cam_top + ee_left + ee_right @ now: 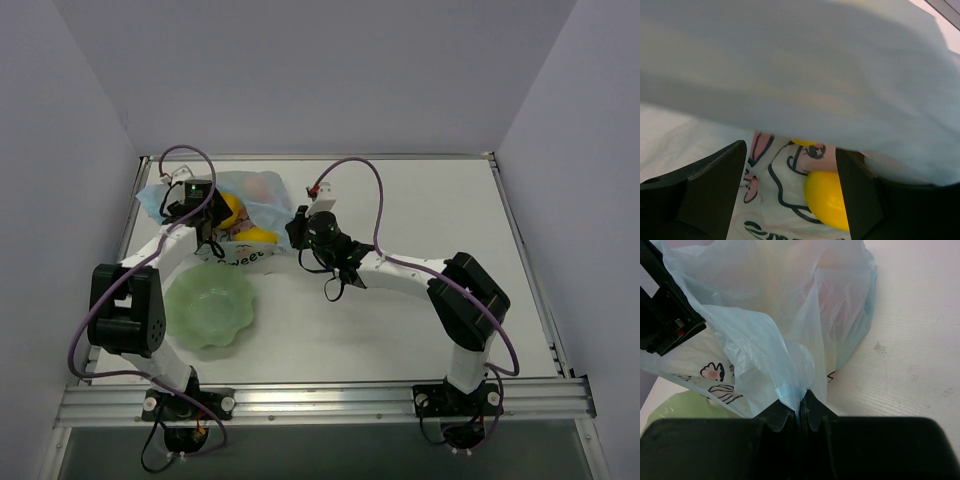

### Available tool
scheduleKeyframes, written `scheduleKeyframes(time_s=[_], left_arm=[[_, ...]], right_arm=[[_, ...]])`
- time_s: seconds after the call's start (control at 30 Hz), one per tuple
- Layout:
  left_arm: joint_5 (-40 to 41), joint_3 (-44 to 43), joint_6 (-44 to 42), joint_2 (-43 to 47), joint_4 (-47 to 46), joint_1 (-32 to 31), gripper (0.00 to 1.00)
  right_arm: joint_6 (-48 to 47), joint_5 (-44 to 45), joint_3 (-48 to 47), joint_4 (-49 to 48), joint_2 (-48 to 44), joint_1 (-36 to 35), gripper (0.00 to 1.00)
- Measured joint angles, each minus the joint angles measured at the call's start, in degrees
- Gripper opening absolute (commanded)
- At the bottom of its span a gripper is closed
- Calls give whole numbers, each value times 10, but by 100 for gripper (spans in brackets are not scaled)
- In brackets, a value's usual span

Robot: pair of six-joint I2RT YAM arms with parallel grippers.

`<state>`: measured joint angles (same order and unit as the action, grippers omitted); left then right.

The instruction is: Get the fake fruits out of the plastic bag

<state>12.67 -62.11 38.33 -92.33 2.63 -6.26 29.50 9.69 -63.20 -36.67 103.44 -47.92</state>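
On the table point(430, 200), far left, the bag point(262, 192) lies just behind the bowl point(210, 310). The left gripper point(791, 149) hovers at the bag, fingers apart, a yellow fruit point(825, 200) in it showing between them. Right of it, the right gripper point(800, 402) is clamped on a bag fold.

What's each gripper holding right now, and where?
Right gripper pinches a gathered fold of the plastic bag. Left gripper is open, holding nothing.

Dark lettering "weet" on plastic bag point(262, 200), first letter hidden
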Motion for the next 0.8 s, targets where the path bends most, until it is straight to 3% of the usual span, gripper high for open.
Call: scheduleKeyframes(time_s=[0.6,0.63,0.77,0.8], left_arm=[[-47,-55,-25,-137,-88,49,74],[-51,-60,-29,-141,-91,51,72],[-65,-75,-42,-152,-99,62,41],[-67,-77,-46,-154,-104,65,28]], right_arm=[[-13,-51,-10,0,3,0,0],[-13,-53,-11,0,4,0,0],[-14,-57,-19,0,10,3,0],[-14,-57,-23,0,13,3,0]])
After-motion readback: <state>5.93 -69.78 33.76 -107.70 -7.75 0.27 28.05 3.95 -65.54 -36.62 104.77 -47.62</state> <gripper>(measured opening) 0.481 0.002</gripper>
